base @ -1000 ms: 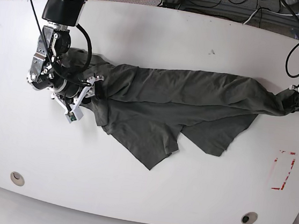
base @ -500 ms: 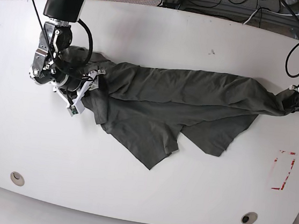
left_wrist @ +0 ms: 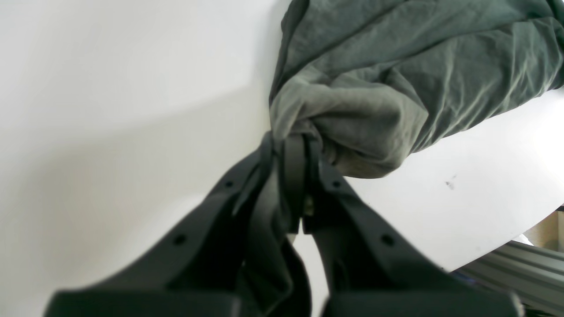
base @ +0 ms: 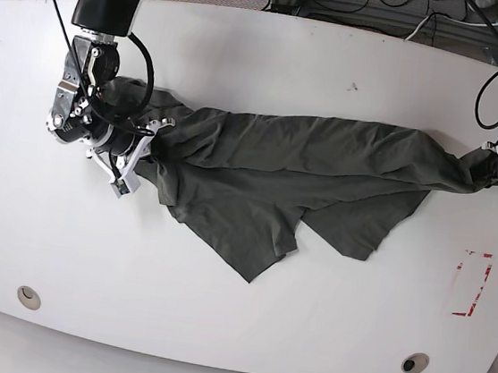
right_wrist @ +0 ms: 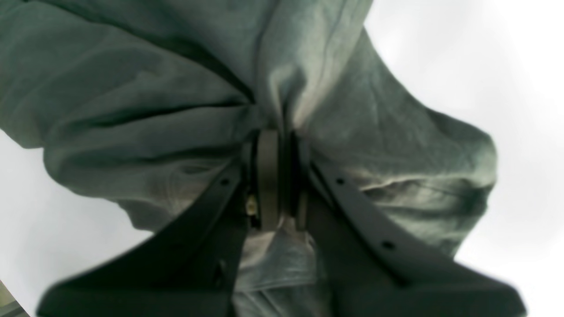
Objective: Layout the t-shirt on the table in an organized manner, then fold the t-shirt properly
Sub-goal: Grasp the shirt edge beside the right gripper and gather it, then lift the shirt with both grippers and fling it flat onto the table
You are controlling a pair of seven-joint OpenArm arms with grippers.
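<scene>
Charcoal cloth is bunched hard between the jaws of the left gripper [left_wrist: 293, 147], which is clenched on one end of the t-shirt [base: 305, 170], out by the table's [base: 263, 62] edge near the red tape rectangle [base: 470, 284]. In the left wrist view you can see the fabric twisted into a knot right at the tips, so it's a solid pinch and not just a snag.

The right gripper [right_wrist: 275, 141] is doing the same at the opposite end: jaws closed with a fold of the shirt squeezed between them, cloth puffing out on both sides.

My read on why it's held like this: grabbing both ends lets the arms pull the shirt taut along the table and flatten it before any folding. Right now it's stretched into a long band between the two grips, with a loose flap sagging toward the near edge, wrinkled and doubled over. So I'd say it's the laying-out stage, with no folding yet.
</scene>
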